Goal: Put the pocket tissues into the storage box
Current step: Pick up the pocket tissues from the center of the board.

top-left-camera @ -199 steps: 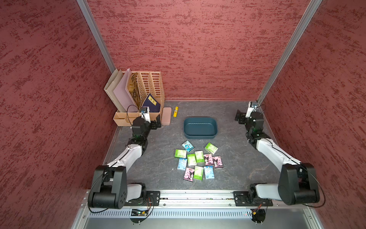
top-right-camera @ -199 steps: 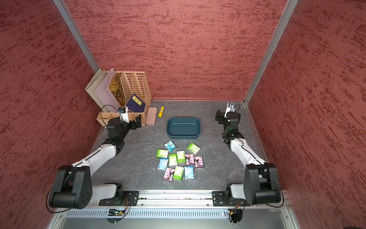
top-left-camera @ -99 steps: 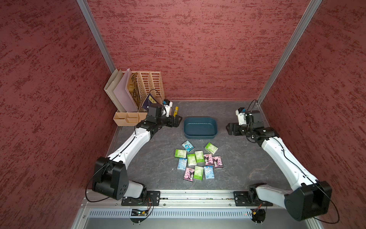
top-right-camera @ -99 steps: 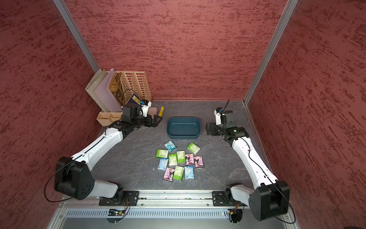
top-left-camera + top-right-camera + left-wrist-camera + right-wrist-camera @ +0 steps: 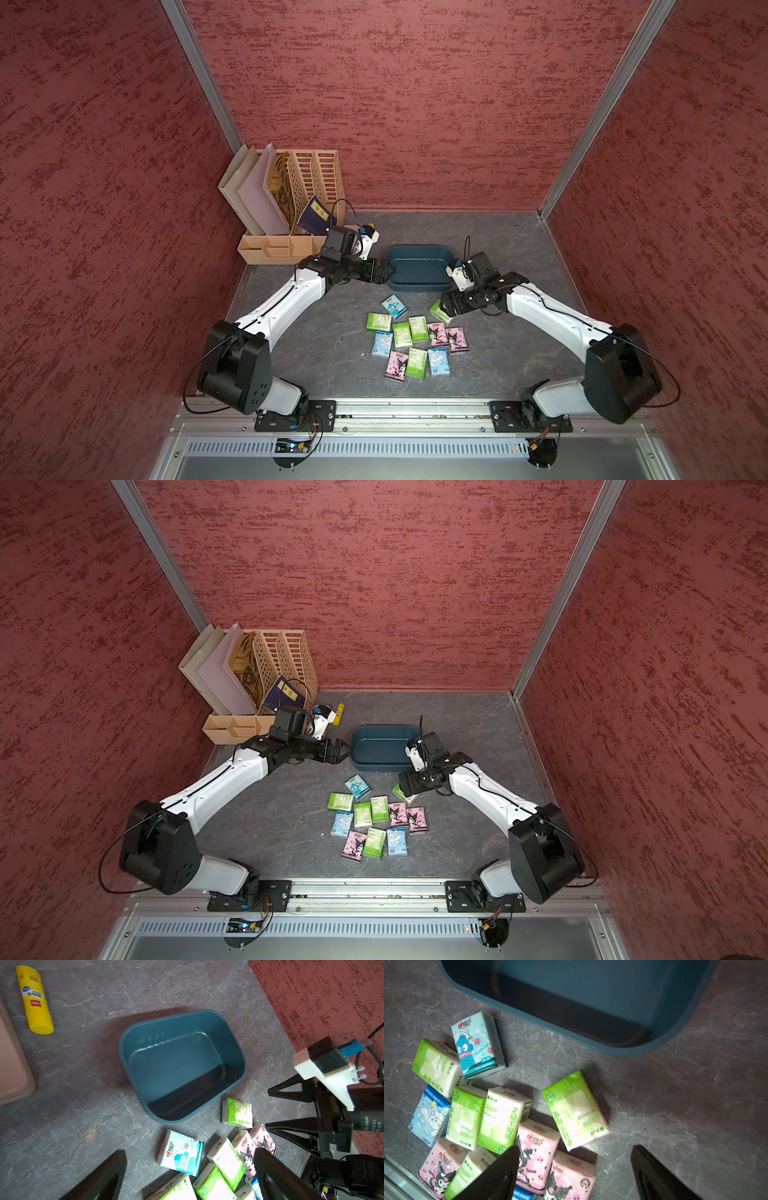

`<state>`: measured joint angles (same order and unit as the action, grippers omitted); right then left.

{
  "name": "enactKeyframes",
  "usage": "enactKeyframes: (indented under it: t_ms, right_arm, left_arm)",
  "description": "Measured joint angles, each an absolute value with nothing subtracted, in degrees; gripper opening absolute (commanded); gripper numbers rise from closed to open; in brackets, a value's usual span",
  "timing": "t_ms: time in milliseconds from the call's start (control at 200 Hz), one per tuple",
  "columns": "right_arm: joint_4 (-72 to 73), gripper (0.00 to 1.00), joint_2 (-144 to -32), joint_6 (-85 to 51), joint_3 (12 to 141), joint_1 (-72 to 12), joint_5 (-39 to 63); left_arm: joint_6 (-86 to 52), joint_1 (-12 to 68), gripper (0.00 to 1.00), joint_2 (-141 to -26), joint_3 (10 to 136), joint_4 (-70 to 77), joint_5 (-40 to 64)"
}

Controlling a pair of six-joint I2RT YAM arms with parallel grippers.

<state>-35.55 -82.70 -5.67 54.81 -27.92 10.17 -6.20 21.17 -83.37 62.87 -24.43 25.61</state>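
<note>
Several pocket tissues (image 5: 415,345) (image 5: 374,825) in green, pale blue and pink lie flat in a loose cluster in front of the storage box (image 5: 419,268) (image 5: 380,748). The dark teal box (image 5: 145,1043) (image 5: 591,985) is empty. My left gripper (image 5: 385,272) (image 5: 345,752) (image 5: 190,1151) hovers open at the box's left end and holds nothing. My right gripper (image 5: 442,307) (image 5: 401,787) (image 5: 575,1148) is open just above a lone green pack (image 5: 436,309) (image 5: 236,1113) (image 5: 575,1109) near the box's front right corner. That pack lies just ahead of its fingertips, untouched.
A yellow tube (image 5: 340,712) (image 5: 35,1001) and a flat pink case (image 5: 12,1068) lie left of the box. The beige slotted organiser (image 5: 307,187) with folders and a low beige tray (image 5: 274,249) fill the back left corner. Red walls close in three sides.
Both arms have swung in from the sides to the middle. The left gripper reached the box's left end; the right one dropped over the lone green pack, its jaws slightly narrower.
</note>
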Motion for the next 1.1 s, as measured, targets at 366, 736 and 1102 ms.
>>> enactKeyframes:
  t_ms: [366,736,1102]
  right_arm:
    - [-30.4,0.78,-88.9,-3.7,54.8,-28.9,9.8]
    - [-28.6,0.74,-93.5,-2.3,54.8,-30.8,7.2]
    - [-28.7,0.63,-95.6,-1.1,54.9,-32.2,4.4]
  left_arm:
    - [-8.0,21.2,1.0,-84.6,62.9,-23.4,27.1]
    - [-9.5,21.1,1.0,-85.9,62.9,-22.0,27.7]
    - [-9.6,21.1,1.0,-86.0,62.9,-21.9,28.1]
